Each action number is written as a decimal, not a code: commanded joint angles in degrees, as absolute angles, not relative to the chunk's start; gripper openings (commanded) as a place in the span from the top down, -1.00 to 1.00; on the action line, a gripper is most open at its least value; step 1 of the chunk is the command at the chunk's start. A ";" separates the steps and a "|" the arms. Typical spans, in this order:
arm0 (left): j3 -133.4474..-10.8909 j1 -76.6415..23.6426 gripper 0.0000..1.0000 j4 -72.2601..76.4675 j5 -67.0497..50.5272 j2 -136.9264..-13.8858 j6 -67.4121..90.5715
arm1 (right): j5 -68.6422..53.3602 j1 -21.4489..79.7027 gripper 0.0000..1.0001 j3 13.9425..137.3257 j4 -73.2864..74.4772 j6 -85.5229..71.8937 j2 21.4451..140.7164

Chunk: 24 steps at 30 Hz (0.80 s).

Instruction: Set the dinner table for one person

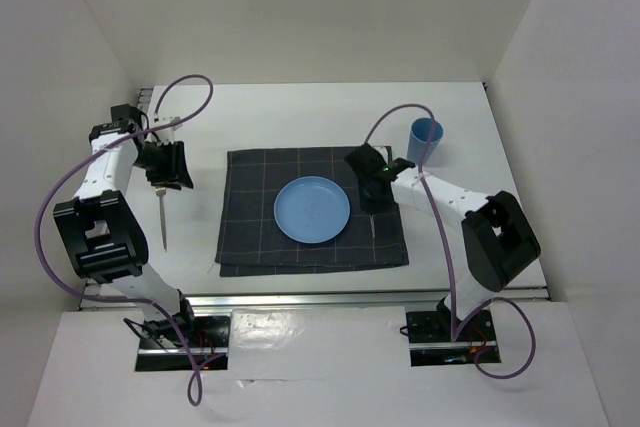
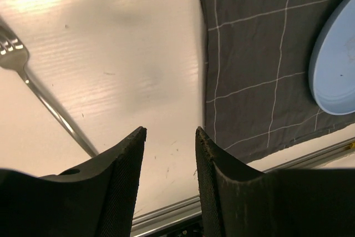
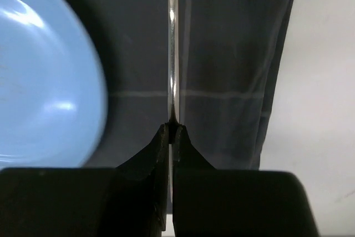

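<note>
The white dinner table [image 1: 300,117] carries a dark grey grid-lined mat [image 1: 250,237] with a blue plate [image 1: 312,210] in its middle. A silver fork [image 1: 162,219] lies on the bare table left of the mat; it also shows in the left wrist view [image 2: 41,94]. My left gripper [image 1: 166,173] hovers over the fork's far end, open and empty [image 2: 171,131], with the fork outside its jaws. My right gripper [image 1: 372,199] is over the mat just right of the plate, shut [image 3: 172,127] on a thin silver utensil [image 3: 173,54], likely a spoon.
A blue cup [image 1: 426,137] stands on the table beyond the mat's far right corner. An aluminium rail [image 2: 166,215] runs along the near edge. White walls enclose the table on three sides. The plate [image 3: 44,81] lies close left of the held utensil.
</note>
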<state>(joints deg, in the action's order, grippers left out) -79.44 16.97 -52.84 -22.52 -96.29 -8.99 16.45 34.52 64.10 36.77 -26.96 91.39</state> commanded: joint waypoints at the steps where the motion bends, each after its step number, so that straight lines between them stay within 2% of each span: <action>1: -77.26 17.93 0.02 -52.73 -21.36 -93.17 -10.90 | 15.64 34.54 1.00 60.74 35.34 -30.06 89.92; 7: -76.55 18.98 0.02 -52.21 -22.41 -93.69 -10.90 | 12.40 34.54 1.00 56.16 30.59 -27.95 92.89; 15: -76.55 18.98 0.02 -52.73 -21.89 -94.22 -10.90 | 17.74 34.54 1.00 55.46 28.56 -31.01 96.67; 20: -75.94 18.98 0.02 -52.73 -20.57 -94.22 -11.43 | 16.96 34.54 1.00 56.86 27.94 -30.50 99.49; 21: -75.42 18.98 0.02 -52.73 -19.35 -94.22 -11.43 | 16.96 34.54 0.79 57.65 28.82 -30.50 100.10; 24: -74.71 18.98 0.02 -52.73 -17.67 -93.52 -11.95 | 16.96 34.54 0.34 57.66 30.76 -30.50 100.72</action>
<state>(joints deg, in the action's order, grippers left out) -75.81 18.65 -52.31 -19.49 -94.98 -10.39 15.81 34.48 57.34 31.57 -29.47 98.06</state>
